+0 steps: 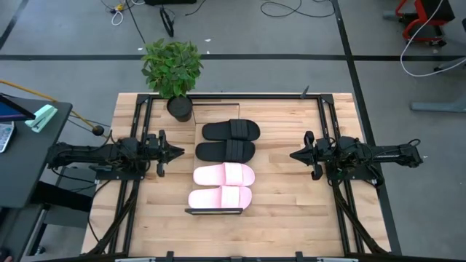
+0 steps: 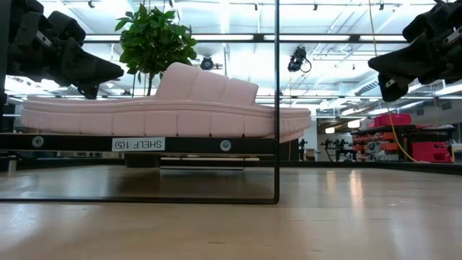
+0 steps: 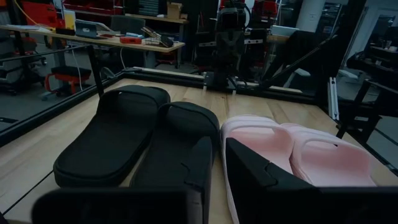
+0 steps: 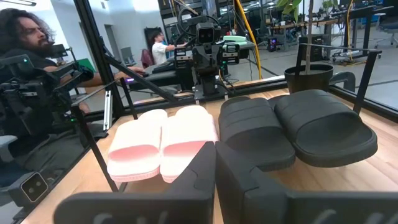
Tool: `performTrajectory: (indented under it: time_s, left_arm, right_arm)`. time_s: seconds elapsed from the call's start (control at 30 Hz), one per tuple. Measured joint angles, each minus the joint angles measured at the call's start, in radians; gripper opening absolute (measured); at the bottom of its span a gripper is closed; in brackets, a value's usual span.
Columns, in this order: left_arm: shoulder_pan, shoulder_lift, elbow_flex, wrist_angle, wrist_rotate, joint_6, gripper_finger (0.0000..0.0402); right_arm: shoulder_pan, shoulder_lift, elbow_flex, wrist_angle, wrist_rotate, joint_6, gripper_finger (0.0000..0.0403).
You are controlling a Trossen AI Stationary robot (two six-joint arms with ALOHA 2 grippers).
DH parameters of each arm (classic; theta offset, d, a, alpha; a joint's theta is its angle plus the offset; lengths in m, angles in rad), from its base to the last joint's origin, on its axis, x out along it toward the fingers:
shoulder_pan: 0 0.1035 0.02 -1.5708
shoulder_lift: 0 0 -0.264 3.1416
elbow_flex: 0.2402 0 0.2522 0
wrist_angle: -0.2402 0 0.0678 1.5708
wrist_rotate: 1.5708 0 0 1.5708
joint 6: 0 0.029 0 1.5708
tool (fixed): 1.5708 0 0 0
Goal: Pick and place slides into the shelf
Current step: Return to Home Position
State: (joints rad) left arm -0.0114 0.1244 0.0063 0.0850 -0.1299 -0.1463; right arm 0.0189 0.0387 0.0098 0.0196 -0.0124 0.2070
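Four slides lie side by side in a row on the shelf (image 1: 215,212) at mid-table, soles down. The two black ones (image 1: 231,131) (image 1: 226,151) are on the far side, the two pink ones (image 1: 223,175) (image 1: 220,197) on the near side. The low view shows the nearest pink slide (image 2: 166,115) resting on the shelf board (image 2: 195,144), above the tabletop. My left gripper (image 1: 178,153) hovers slightly open to the row's left, and my right gripper (image 1: 295,154) hovers shut to its right. Both point level at the slides and touch nothing. The right wrist view shows the fingers (image 3: 219,162) (image 4: 216,168) together.
A potted plant (image 1: 180,108) stands at the far end of the shelf, near the table's far edge. Black frame rails (image 1: 138,124) (image 1: 331,124) run along the table's left and right sides. Bare planks (image 1: 280,196) lie between the shelf and each arm. People sit beyond the table (image 4: 25,31).
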Motion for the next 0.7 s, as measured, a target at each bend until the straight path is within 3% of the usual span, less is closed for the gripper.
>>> performTrajectory:
  time_s: [0.7]
  left_arm:
    - [0.0, 0.0, 0.0, 0.0, 0.0, 0.0, 0.0052]
  right_arm:
    - [0.0, 0.0, 0.0, 0.0, 0.0, 0.0, 0.0013]
